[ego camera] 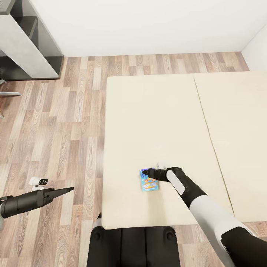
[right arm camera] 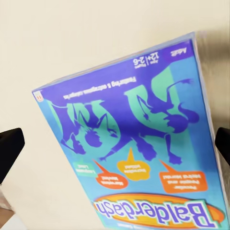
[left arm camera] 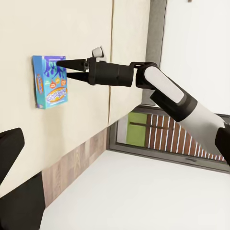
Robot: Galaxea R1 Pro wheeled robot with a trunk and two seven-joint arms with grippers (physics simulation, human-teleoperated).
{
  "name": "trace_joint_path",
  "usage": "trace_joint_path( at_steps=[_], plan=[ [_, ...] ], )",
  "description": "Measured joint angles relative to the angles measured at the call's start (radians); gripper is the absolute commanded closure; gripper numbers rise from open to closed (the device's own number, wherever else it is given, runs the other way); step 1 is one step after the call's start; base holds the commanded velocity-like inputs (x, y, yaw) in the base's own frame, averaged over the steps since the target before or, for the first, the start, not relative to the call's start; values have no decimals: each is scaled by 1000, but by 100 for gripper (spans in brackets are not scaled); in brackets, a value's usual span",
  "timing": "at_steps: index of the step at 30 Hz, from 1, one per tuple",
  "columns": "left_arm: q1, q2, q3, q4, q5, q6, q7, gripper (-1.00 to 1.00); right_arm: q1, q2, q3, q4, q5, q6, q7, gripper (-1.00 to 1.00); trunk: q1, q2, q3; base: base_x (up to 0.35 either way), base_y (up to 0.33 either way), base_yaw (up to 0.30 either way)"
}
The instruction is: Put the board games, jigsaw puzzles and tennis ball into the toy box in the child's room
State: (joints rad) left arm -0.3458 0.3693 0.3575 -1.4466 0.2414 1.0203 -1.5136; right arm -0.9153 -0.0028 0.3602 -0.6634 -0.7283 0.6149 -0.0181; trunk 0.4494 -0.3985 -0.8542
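Right gripper has its two dark fingers spread, tips straddling the top edge of the flat blue printed "Balderdash" board game box, nothing pinched yet. The box lies flat near the foot edge of the wide beige mattress bed. Left gripper hangs over the wood-plank floor; can't tell its finger state. I'd say it's early days, this game isn't collected yet.
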Motion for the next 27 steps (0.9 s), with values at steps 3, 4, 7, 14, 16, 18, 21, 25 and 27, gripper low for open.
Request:
trace_joint_path(
  at_steps=[3, 4, 7, 14, 16, 18, 21, 25, 27],
  plan=[
    [0, 0, 0, 0, 0, 0, 0, -100, 0, 0, 0, 0, 1, 0, 0, -100, 0, 0, 0, 0, 250, 0],
    [0, 1, 0, 0, 0, 0, 0, -100, 0, 0, 0, 0, 0, 0, 0, -100, 0, 0, 0, 0, 266, 0],
    [0, 0, 0, 0, 0, 0, 0, -100, 0, 0, 0, -1, 0, 0, 0, -100, 0, 0, 0, 0, 272, 0],
    [0, 0, 0, 0, 0, 0, 0, -100, 0, 0, 0, -1, 0, 0, 0, -100, 0, 0, 0, 0, 135, 0],
    [0, 1, 0, 0, 0, 0, -1, -100, 0, 0, 0, -1, 0, 0, 0, -100, 0, 0, 0, 0, 23, 0],
    [0, 1, 0, 0, 0, 0, -1, -100, 0, 0, 0, -1, 0, 0, 0, -100, 0, 0, 0, 0, 14, 0],
    [0, 1, 0, 0, 0, 0, 0, -100, 0, 0, 0, -2, 0, 0, 0, -100, 0, 0, 0, 0, 106, 0],
    [0, 1, 0, 0, 0, 0, 0, -100, 0, 0, 0, -1, 0, 0, 0, -100, 0, 0, 0, 0, 88, 0],
    [0, 1, 0, 0, 0, 0, 0, -100, 0, 0, 0, -1, 0, 0, 0, -100, 0, 0, 0, 0, 31, 0]
  ],
)
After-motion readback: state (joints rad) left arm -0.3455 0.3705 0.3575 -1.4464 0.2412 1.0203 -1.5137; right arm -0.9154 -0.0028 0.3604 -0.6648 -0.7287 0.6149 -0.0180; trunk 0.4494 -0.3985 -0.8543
